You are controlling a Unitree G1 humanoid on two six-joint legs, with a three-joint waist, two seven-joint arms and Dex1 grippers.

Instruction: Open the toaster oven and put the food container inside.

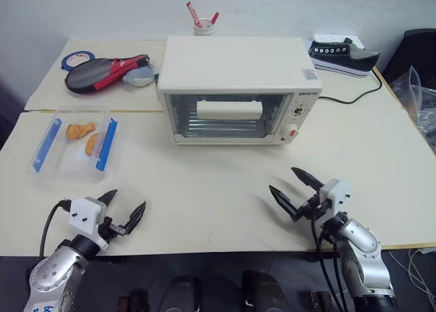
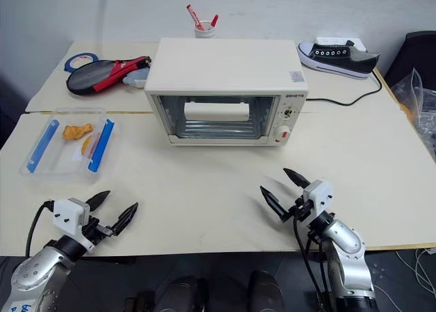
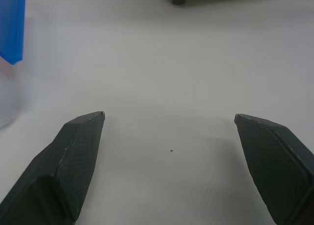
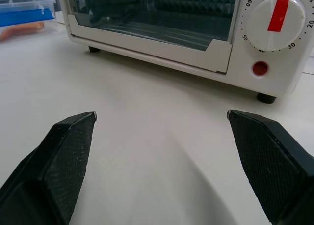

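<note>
— Cream tabletop [image 1: 225,189], smooth and matte, runs from the near edge to a pale wall; a seam shows two tables pushed together. What sits closest?

— Two grippers, each with two black, textured, wedge-shaped fingers. The left gripper [image 1: 125,212] hovers over the near left edge, fingers spread wide, nothing between them. The right gripper [image 1: 295,187] hangs over the near right part, also spread wide and empty, pointing toward the oven.

— And the task things?

— One food container [image 1: 71,143], a clear rectangular plastic box with two blue side clips, lies on the left of the table, beyond the left gripper. Two orange-brown fried pieces show inside. One toaster oven [image 1: 238,87], a cream-white box with rounded corners, stands in the middle farther back, well apart from the container. Its glass door is shut, with one white bar handle [image 1: 229,110] across it and wire rack bars behind the glass. Its right panel carries a white dial [image 4: 277,22] with a red strip.

— Farthest back?

— One red-and-black paddle [image 1: 102,72] and one blue tape roll [image 1: 77,58] at left, one white cup [image 1: 203,27] of red-capped pens behind the oven, one black-and-white sneaker [image 1: 343,56] at right — and a black cable [image 1: 354,94] from the oven.
</note>
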